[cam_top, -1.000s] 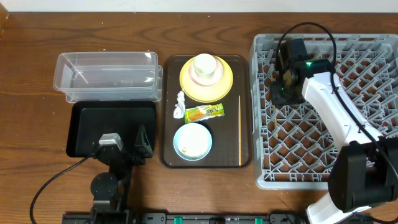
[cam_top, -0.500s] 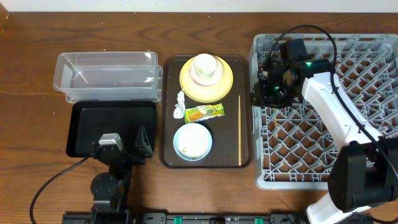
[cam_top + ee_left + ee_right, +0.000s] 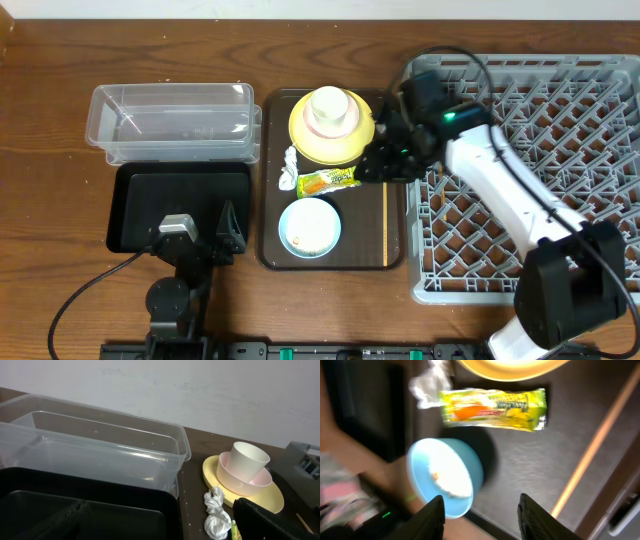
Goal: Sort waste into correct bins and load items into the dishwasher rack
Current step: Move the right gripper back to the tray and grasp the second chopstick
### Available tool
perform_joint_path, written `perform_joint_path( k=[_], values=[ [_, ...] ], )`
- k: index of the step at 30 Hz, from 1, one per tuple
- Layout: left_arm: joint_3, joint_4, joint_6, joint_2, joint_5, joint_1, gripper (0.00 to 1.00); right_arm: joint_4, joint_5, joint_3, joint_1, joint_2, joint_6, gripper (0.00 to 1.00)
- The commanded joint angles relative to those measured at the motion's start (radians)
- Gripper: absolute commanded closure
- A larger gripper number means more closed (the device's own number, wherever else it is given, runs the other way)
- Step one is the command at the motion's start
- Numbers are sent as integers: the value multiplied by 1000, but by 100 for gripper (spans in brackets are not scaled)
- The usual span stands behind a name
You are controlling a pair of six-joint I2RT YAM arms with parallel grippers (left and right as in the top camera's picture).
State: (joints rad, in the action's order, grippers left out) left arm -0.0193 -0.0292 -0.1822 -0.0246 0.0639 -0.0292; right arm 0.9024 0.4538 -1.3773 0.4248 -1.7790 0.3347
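Right pincer [image 3: 481, 519]: jaws spread, nothing between them, above brown serving tray [image 3: 520, 470] | snack wrapper [image 3: 492, 408]: flat on the tray, ahead of the fingertips, apart from them | light blue bowl [image 3: 445, 477]: beside one finger, rice scraps [image 3: 451, 487] inside | chopsticks [image 3: 592, 455]: toward the other finger's side | Left pincer [image 3: 205, 238]: at black tray [image 3: 140, 195] edge, jaws spread

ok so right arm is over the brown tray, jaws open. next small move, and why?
Probably ease the right gripper forward and down onto the snack wrapper. Its jaws stand open and empty; the wrapper lies flat on the brown tray just ahead, apart from the blue bowl, so it looks the easiest waste to grab.
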Motion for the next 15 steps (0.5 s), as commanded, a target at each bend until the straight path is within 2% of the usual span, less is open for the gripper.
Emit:
perform_joint_path(
  k=[1, 7, 9, 13, 15],
  values=[
    [15, -37, 13, 1, 3, -3, 7, 0, -306, 5, 70, -7, 143, 53],
    [15, -37, 13, 1, 3, -3, 7, 2, -591, 7, 179, -7, 259, 55],
    [15, -37, 13, 1, 3, -3, 7, 2, -639, 8, 205, -7, 291, 60],
    [15, -37, 13, 1, 3, -3, 7, 1, -710, 26, 237, -7, 329, 63],
    [15, -37, 13, 1, 3, -3, 7, 0, -731, 43, 238, -7, 357, 69]
  ],
)
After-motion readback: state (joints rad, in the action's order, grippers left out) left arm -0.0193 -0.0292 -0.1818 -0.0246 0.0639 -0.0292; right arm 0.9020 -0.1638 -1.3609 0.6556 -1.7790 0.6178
